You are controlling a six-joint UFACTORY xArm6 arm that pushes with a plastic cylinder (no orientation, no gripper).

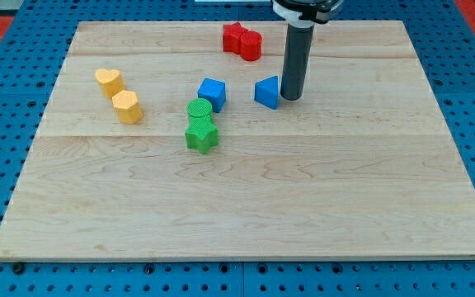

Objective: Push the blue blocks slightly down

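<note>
A blue cube [212,93] lies a little left of the board's middle, in the upper half. A blue triangular block [266,91] lies to its right. My tip [291,97] stands on the board right beside the blue triangular block, at its right edge, touching or nearly touching it. The dark rod rises from there to the view's top.
A green round block [199,109] and a green star block [201,134] sit just below the blue cube. Two red blocks [242,40] lie near the top edge. A yellow heart [109,81] and a yellow hexagon [127,106] lie at the left. The wooden board [246,206] rests on a blue surface.
</note>
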